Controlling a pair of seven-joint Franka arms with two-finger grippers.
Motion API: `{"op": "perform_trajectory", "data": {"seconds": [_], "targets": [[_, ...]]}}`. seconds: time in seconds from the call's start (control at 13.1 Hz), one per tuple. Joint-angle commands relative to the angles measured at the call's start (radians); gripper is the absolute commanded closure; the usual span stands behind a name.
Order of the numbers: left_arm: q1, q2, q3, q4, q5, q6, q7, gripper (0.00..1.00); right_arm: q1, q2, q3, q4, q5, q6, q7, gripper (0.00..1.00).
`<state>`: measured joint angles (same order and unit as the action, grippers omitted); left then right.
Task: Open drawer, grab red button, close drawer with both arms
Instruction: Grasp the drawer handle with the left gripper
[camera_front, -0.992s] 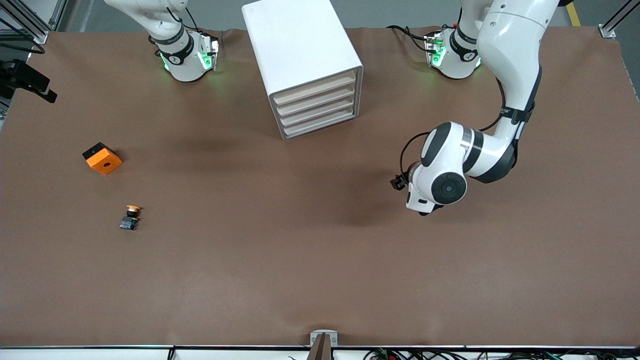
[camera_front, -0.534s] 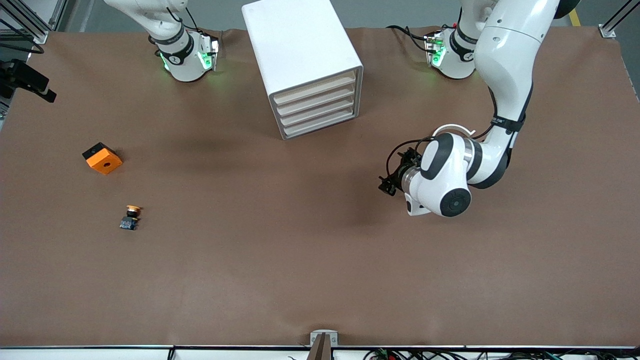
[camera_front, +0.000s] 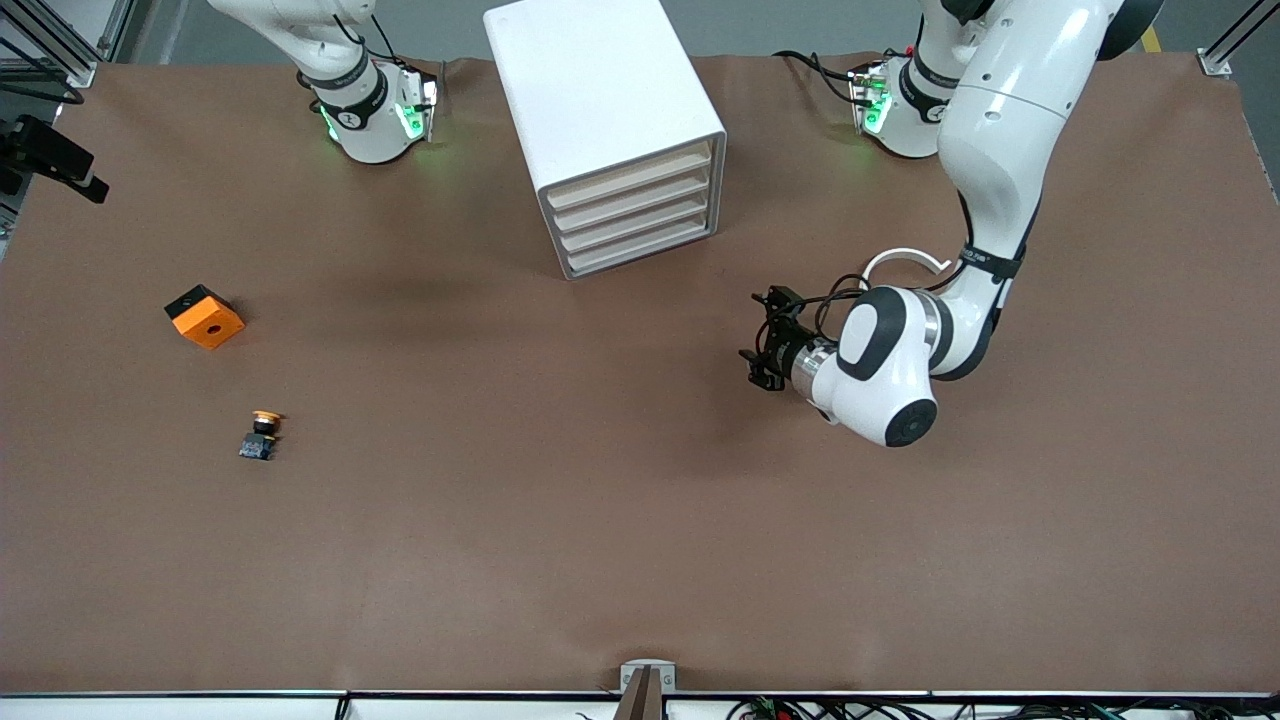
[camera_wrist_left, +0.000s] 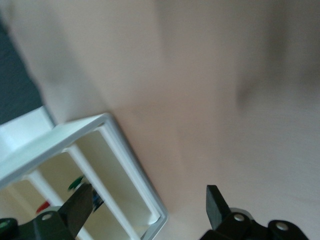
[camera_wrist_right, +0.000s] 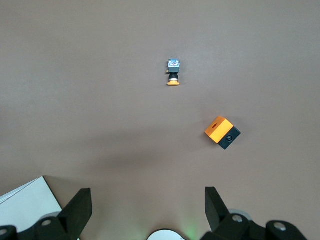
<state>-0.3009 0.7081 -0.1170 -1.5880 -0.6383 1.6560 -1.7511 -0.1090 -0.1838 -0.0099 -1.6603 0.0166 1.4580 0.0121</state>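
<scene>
Left arm motion: swinging its wrist toward the cabinet (camera_front: 610, 130) since the earlier frames, its elbow now lower over the table (camera_front: 640, 520).
Left gripper (camera_front: 765, 340): hovering over bare table, nearer the front camera than the cabinet, fingers (camera_wrist_left: 216, 202) spread, gripping nothing.
Drawers: all four cream fronts (camera_front: 632, 210) sitting flush, shut.
Red-capped button: not showing in the front view.
Right gripper (camera_wrist_right: 145, 210): waiting high over its end, fingers spread, empty.
Orange-capped button (camera_front: 262, 434): lying on the table near the orange cube (camera_front: 204, 316).
</scene>
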Motion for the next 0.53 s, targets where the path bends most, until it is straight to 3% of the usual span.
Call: {"op": "perform_trajectory", "data": {"seconds": [0.0,0.46], "targets": [[0.009,0.042,-0.023,0.023,-0.076,-0.094,-0.131,0.00,-0.001,-0.005,0.001,0.010,0.006,-0.011,0.014,0.00],[-0.004,0.056,-0.082,0.013,-0.135,-0.196,-0.306,0.00,-0.018,0.006,-0.001,0.033,0.009,-0.011,0.008,0.00]]}}
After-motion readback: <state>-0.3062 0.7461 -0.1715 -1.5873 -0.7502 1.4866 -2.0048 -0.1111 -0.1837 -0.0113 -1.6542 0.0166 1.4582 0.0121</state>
